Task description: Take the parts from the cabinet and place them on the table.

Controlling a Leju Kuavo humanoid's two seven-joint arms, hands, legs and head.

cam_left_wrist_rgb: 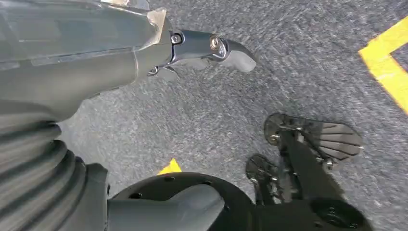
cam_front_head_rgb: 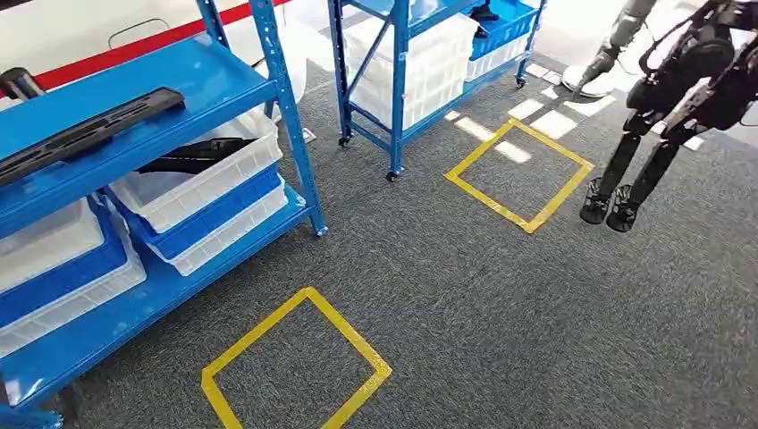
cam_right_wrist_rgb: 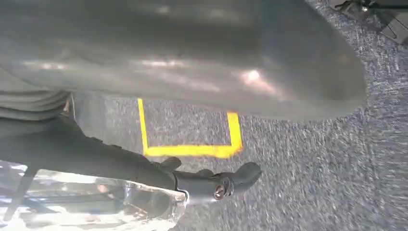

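Observation:
A blue shelf cabinet [cam_front_head_rgb: 210, 85] stands at the left of the head view. A long black part [cam_front_head_rgb: 85, 134] lies on its upper shelf. Another black part [cam_front_head_rgb: 192, 158] rests in a white bin [cam_front_head_rgb: 210, 183] on the shelf below. My left hand [cam_left_wrist_rgb: 125, 57] hangs over grey carpet and holds nothing, its dark fingers [cam_left_wrist_rgb: 211, 45] stretched out away from the thumb. My right hand [cam_right_wrist_rgb: 144, 168] also hangs over the carpet with nothing in it, its fingers [cam_right_wrist_rgb: 231, 180] extended.
A second blue rack [cam_front_head_rgb: 398, 89] with white bins stands further back. Two yellow tape squares [cam_front_head_rgb: 295, 366] [cam_front_head_rgb: 518, 174] mark the grey carpet. Another dark humanoid robot [cam_front_head_rgb: 670, 98] stands at the far right. Stacked white and blue bins [cam_front_head_rgb: 54, 259] fill the lower shelves.

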